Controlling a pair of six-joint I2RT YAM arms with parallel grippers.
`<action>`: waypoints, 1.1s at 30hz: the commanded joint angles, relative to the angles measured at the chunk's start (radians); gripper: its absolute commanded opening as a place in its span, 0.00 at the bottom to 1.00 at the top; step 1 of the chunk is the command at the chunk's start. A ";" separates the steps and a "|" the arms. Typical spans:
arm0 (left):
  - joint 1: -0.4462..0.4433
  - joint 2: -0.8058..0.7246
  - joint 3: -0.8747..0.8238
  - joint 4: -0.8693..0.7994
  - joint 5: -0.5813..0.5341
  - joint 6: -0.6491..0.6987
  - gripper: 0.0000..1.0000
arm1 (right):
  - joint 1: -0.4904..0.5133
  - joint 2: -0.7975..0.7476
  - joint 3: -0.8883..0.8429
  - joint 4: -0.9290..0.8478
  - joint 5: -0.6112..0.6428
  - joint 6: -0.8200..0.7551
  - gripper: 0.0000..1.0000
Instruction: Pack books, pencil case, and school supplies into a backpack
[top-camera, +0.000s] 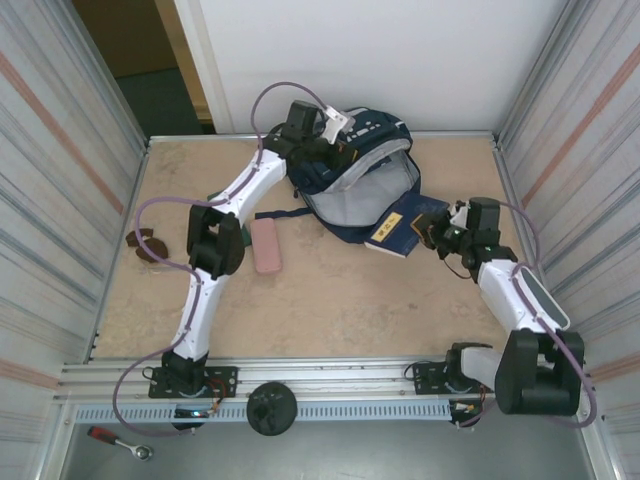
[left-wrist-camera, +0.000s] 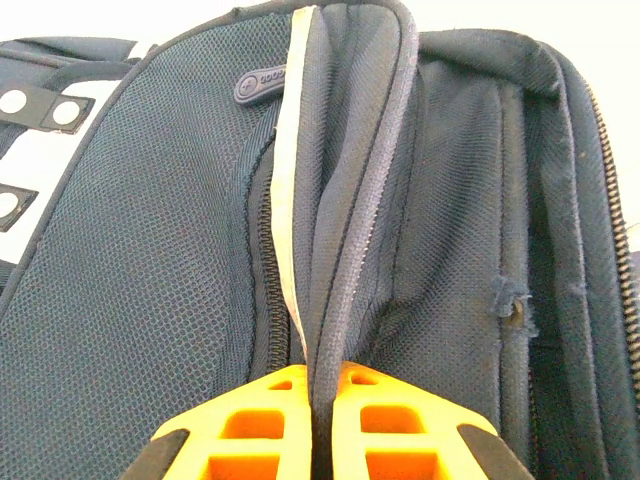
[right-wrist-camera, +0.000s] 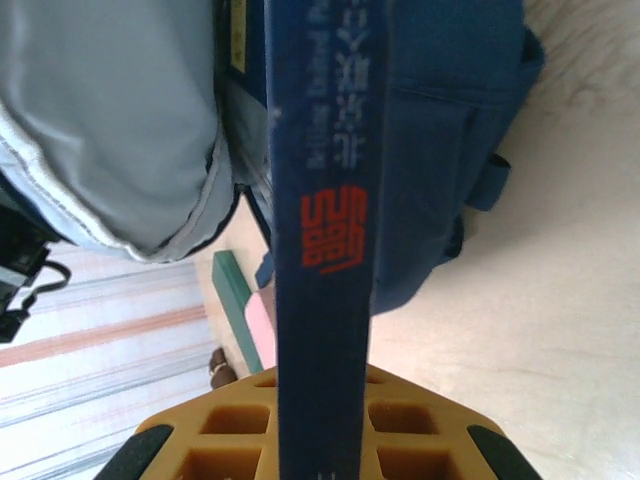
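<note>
Two arms: both reach to the backpack (top-camera: 375, 165), which lies at the far middle of the table (top-camera: 330, 310), its mouth gaping and pale grey lining on show.
Left gripper (top-camera: 338, 150): at the far-left rim of the backpack. In its wrist view the left gripper (left-wrist-camera: 322, 395) has its orange fingers (left-wrist-camera: 250, 430) pressed together on an upright fold of the opening edge, with piping and zip tape pinched between them.
Backpack fabric: navy mesh (left-wrist-camera: 140, 260) to the left of the pinched fold, and the inner wall to its right.
Right gripper (top-camera: 443, 235): at the near-right side of the backpack, jaws narrow and clamped on a book (top-camera: 395, 232).
Book: navy, with a yellow label strip (top-camera: 388, 226). Its far end rests at the near-right lip of the open mouth. From the right wrist the book (right-wrist-camera: 322, 150) appears edge-on between the orange fingers (right-wrist-camera: 225, 430), with red and pale writing along it.
Pencil case (top-camera: 266, 245): pale pink, flat on the table, left of the backpack's near corner, just beside the left arm's elbow and apart from both grippers.
Green slab (right-wrist-camera: 232, 290): lies just beside the pencil case (right-wrist-camera: 262, 328) in the right wrist view.
Brown pieces (top-camera: 148, 245): on the table by the left wall, well apart from the backpack.
</note>
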 joint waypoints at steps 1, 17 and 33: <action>0.013 -0.064 0.061 0.087 0.112 -0.082 0.00 | 0.036 0.078 0.078 0.173 0.065 0.090 0.00; 0.044 -0.076 0.066 0.110 0.182 -0.144 0.00 | 0.229 0.665 0.431 0.591 0.376 0.271 0.00; 0.057 -0.056 0.077 0.196 0.215 -0.275 0.00 | 0.278 0.805 0.563 0.551 0.448 0.148 0.53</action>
